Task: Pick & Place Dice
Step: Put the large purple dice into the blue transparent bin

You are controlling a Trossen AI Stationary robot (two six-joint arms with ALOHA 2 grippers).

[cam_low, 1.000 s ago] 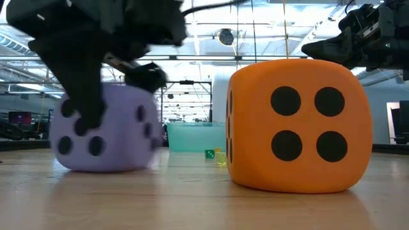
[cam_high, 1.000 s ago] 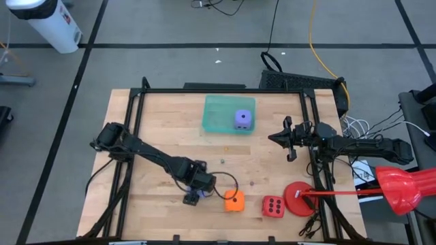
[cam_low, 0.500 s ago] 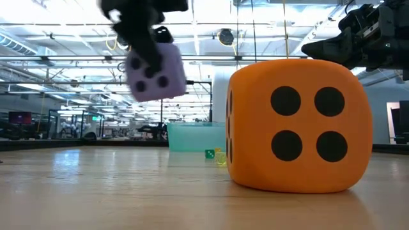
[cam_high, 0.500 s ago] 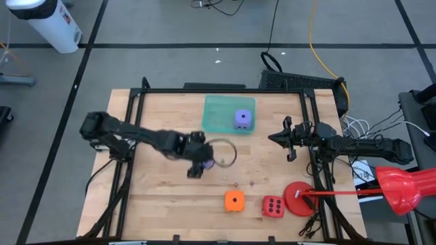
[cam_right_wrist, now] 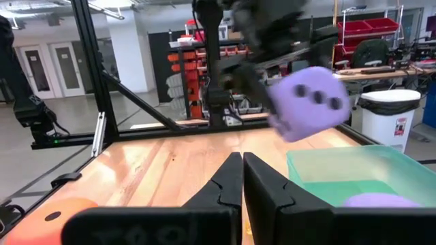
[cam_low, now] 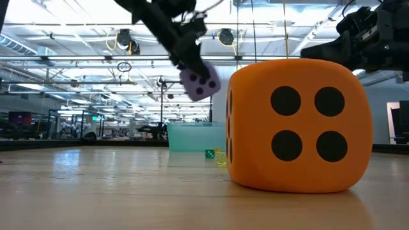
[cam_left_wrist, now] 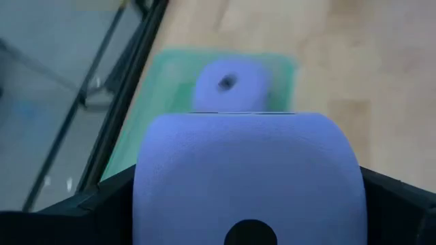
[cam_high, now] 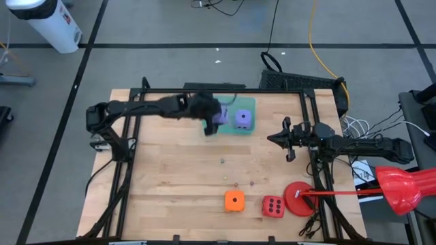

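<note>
Four dice in all. Two are purple: one purple die [cam_high: 242, 120] sits inside the green tray [cam_high: 216, 125] at the far side of the desk [cam_high: 163, 170], and the other purple die [cam_high: 217, 117] is up in the air, pinched in the jaws of the left gripper [cam_high: 211, 120] over the tray's left part. From table height that held die [cam_low: 199, 84] hangs clear above the tray [cam_low: 188, 137], and the left wrist camera has it [cam_left_wrist: 246, 177] filling the picture between the two dark fingers [cam_left_wrist: 112, 197], with the tray die [cam_left_wrist: 230, 85] beyond it.

One orange die [cam_high: 234, 201] rests on the near part of the desk, four pips facing the low camera [cam_low: 296, 125]. One red die [cam_high: 273, 206] sits just to its right, and a flat red disc [cam_high: 298, 199] lies right of that, near the desk's edge. A few tiny bits, too small to make out, dot the wood between the tray and the near dice.

The left arm reaches from the desk's left edge across the far side, stretched long toward the tray. The right arm lies out at the right edge, its gripper [cam_high: 289, 140] pointing left, well apart from every die; its jaws are pressed together, as the right wrist camera shows [cam_right_wrist: 241, 178].
</note>
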